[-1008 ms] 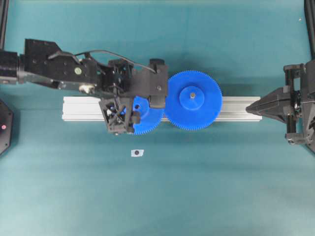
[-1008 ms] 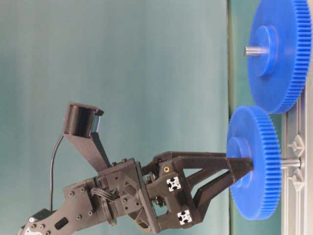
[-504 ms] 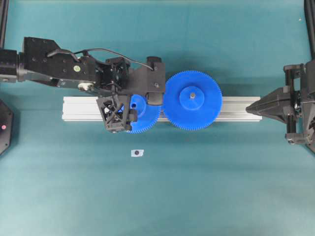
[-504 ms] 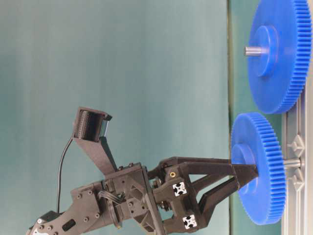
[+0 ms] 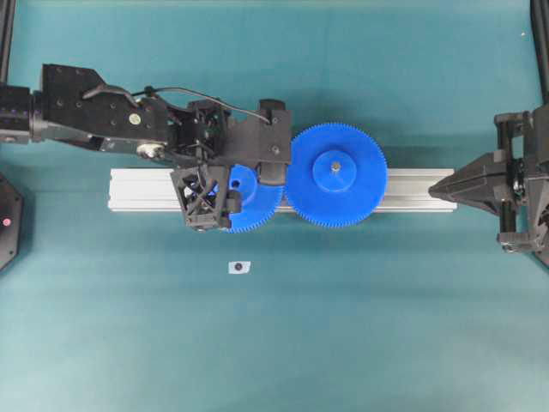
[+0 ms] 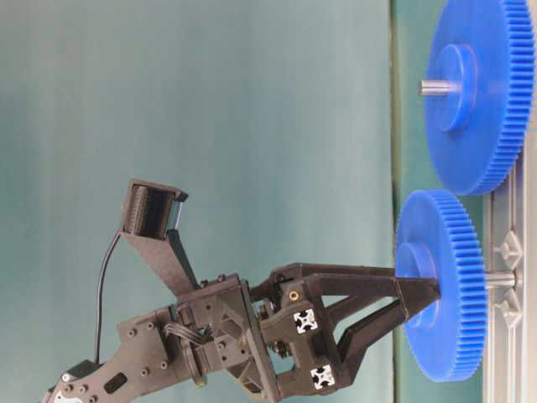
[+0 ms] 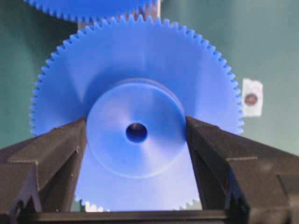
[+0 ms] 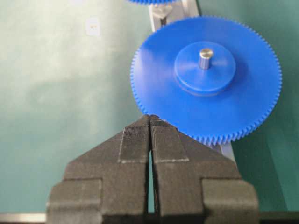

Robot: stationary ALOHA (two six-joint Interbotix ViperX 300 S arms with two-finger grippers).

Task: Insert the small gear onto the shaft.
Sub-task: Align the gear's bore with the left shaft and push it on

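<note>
A: What are the left jaws (image 7: 136, 140) doing?
B: They pinch the small gear (image 7: 135, 116) by its round hub, one finger on each side.
A: Where is the gear?
B: It is over the rail (image 5: 137, 189), near the worktop's (image 5: 343, 326) middle. The shaft (image 6: 497, 279) sticks out behind it, but I can't tell how far on it is. Its teeth are just beside the big gear (image 5: 335, 175).
A: And the right jaws (image 8: 150, 122)?
B: Pressed together, holding nothing, by the right edge.
</note>
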